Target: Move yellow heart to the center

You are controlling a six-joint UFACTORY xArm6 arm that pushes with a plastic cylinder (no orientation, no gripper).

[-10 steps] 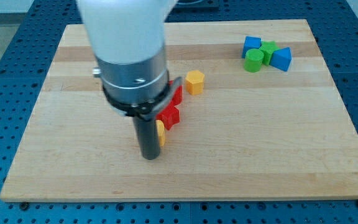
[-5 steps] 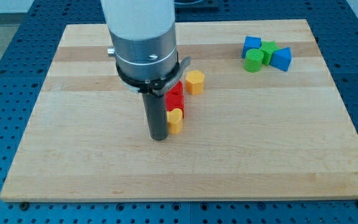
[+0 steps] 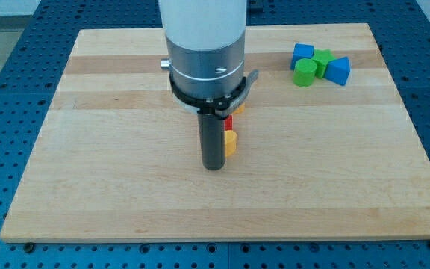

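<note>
My tip [image 3: 213,167] rests on the wooden board [image 3: 88,149] near its middle. The yellow heart [image 3: 231,143] touches the rod's right side, mostly hidden behind it. A red block [image 3: 228,122] shows as a sliver just above the heart, behind the rod. A second yellow block [image 3: 239,109] peeks out above that, under the arm's collar; its shape cannot be made out.
At the view's top right sits a tight cluster: a blue block [image 3: 301,52], a green cylinder [image 3: 305,72], a green block [image 3: 322,60] and a blue triangular block [image 3: 338,71]. The arm's large white body [image 3: 204,52] hides the board behind it.
My tip has moved to the view's right, pushing the yellow heart with it. The red blocks and the other yellow block are now mostly hidden behind the arm.
</note>
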